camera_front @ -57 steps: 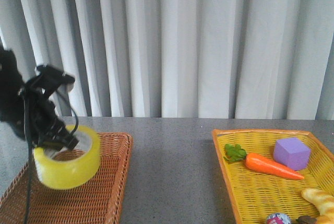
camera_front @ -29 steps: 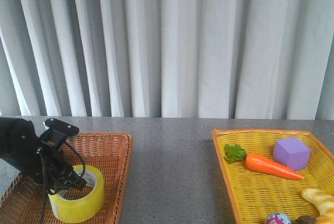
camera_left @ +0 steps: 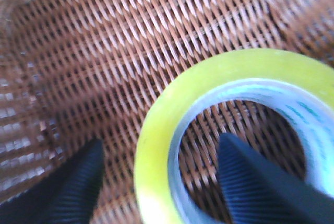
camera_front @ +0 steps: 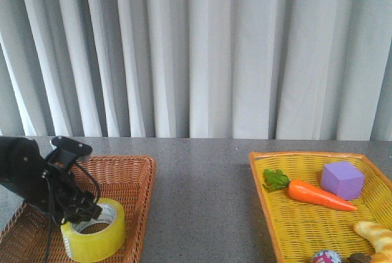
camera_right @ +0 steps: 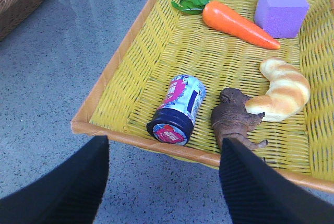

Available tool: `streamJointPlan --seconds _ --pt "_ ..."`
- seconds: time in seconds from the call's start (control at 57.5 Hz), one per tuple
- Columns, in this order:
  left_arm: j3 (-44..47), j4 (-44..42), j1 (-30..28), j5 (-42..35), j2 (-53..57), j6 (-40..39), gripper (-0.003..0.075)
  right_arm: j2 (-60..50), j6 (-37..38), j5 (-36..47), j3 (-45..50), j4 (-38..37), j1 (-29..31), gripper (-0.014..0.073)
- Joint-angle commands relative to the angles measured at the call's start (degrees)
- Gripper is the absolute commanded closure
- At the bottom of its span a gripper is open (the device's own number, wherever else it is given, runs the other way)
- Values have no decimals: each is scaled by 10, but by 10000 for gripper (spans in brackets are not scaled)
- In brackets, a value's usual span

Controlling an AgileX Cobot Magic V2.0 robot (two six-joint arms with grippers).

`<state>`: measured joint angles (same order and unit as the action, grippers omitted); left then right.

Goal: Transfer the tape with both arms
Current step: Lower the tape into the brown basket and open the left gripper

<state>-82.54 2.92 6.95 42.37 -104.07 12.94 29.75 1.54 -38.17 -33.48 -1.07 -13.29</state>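
Note:
The yellow tape (camera_front: 93,238) lies flat in the brown wicker basket (camera_front: 131,171) at the left. My left gripper (camera_front: 86,214) is down at the roll with its jaws open. In the left wrist view the tape (camera_left: 156,145) shows its wall between my fingers: one finger (camera_left: 78,182) stands outside the roll and the other inside the white core, with gaps on both sides. The left gripper (camera_left: 160,148) holds nothing. My right gripper (camera_right: 164,144) is open and empty above the grey table, just before the yellow basket's rim (camera_right: 120,62). It does not show in the front view.
The yellow basket (camera_front: 263,177) at the right holds a carrot (camera_front: 318,195), a purple cube (camera_front: 342,179), a can (camera_right: 180,106), a toy animal (camera_right: 235,117) and a bread piece (camera_right: 282,91). Grey tabletop (camera_front: 202,202) lies between the baskets. Curtains hang behind.
The left arm came down with the tape from above the brown basket into it. The roll now rests flat there and the jaws have opened off it.

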Motion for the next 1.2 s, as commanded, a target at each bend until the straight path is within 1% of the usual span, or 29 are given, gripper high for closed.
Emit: streamJointPlan --seconds 0.0,0.261,0.331,0.47,0.609,0.766,0.923,1.044,1.114,1.184 --pt "-15 2 0 -13 78 -8 166 2 -2 37 -14 -4 4 127" --pt "-13 6 0 62 203 -8 181 2 -2 37 -14 -4 4 127" --pt "6 19 0 63 241 -8 186 2 -2 37 -14 -4 4 127" --pt "100 48 0 34 332 2 186 2 -2 38 -14 -4 4 127" --pt "219 49 0 -10 433 2 186 2 -2 38 -14 -4 4 127" --pt "325 51 0 -32 524 2 186 2 -2 38 -14 -4 4 127" --pt "405 61 0 -32 587 2 186 2 -2 39 -14 -3 4 127" --pt "448 63 0 -36 621 2 186 2 -2 39 -14 -2 4 127" --pt "465 63 0 -47 634 2 199 2 -2 37 -14 -2 4 127" --pt "474 63 0 -62 645 2 232 2 -2 37 -14 -2 4 135"
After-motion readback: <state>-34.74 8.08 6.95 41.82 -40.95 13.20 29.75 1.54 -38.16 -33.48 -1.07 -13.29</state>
